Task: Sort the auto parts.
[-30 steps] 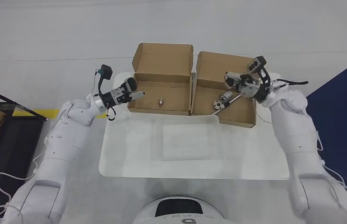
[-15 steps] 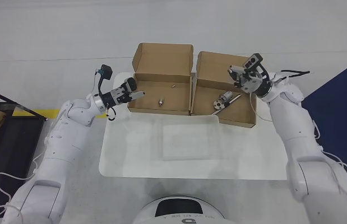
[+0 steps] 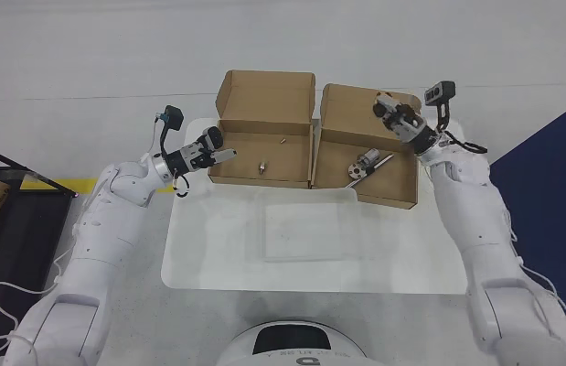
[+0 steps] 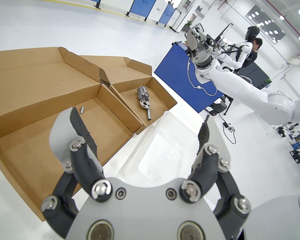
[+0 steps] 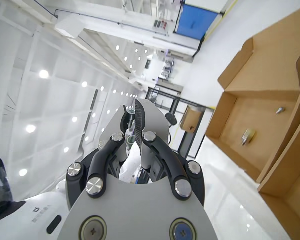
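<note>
Left claw (image 4: 140,126) spread wide, parked beside left carton (image 3: 241,151). Small bolts (image 3: 261,167) inside it, flanged shaft (image 3: 363,166) in right carton (image 3: 397,183). Right claw (image 5: 131,111) clamped on threaded bolt (image 5: 130,120), high over far flap. Likely last piece; drop not yet done.

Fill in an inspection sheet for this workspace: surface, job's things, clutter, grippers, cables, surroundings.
Surface: white table, with a clear tray at its middle.
Job's things: two open cardboard boxes side by side. The left box holds a small bolt and a small metal part. The right box holds a flanged shaft.
Clutter: nothing seen.
Grippers: left gripper open, beside the left box. Right gripper shut on a screw, above the right box's lid.
Cables: a white cable hangs along the right arm.
Surroundings: blue partition and black rack on the floor.
</note>
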You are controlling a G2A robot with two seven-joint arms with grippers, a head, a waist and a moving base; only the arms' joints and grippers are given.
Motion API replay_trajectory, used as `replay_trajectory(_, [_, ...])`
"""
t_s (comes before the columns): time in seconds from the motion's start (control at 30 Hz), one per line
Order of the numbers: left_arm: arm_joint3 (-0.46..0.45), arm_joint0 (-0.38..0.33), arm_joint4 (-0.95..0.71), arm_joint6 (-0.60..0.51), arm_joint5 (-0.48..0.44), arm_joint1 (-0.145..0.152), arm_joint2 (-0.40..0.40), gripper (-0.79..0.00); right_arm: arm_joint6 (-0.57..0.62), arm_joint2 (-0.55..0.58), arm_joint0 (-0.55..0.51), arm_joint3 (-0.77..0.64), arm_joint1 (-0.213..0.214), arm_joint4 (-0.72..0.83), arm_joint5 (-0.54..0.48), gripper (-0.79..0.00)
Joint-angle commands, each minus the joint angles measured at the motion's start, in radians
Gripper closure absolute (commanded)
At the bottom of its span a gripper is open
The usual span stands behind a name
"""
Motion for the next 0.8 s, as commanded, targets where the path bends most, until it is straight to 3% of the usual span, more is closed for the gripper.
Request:
replay_trajectory(0.0, [0.000, 0.000, 0.000, 0.000, 0.000, 0.000, 0.000, -0.785, -0.100, 0.016, -0.052, -0.066, 0.002, -0.040, -0.054, 0.000])
replay_trajectory(0.1, [0.000, 0.000, 0.000, 0.000, 0.000, 0.000, 0.000, -0.785, -0.262, 0.032, -0.118, -0.151, 0.003, -0.145, -0.109, 0.000])
replay_trajectory(0.23, [0.000, 0.000, 0.000, 0.000, 0.000, 0.000, 0.000, -0.785, -0.363, 0.046, -0.173, -0.234, 0.005, -0.241, -0.093, 0.000])
replay_trajectory(0.63, [0.000, 0.000, 0.000, 0.000, 0.000, 0.000, 0.000, -0.785, -0.371, 0.047, -0.179, -0.243, 0.007, -0.272, -0.076, 0.000])
replay_trajectory(0.77, [0.000, 0.000, 0.000, 0.000, 0.000, 0.000, 0.000, -0.785, -0.322, -0.030, -0.122, -0.253, 0.004, -0.459, 0.122, 0.000])
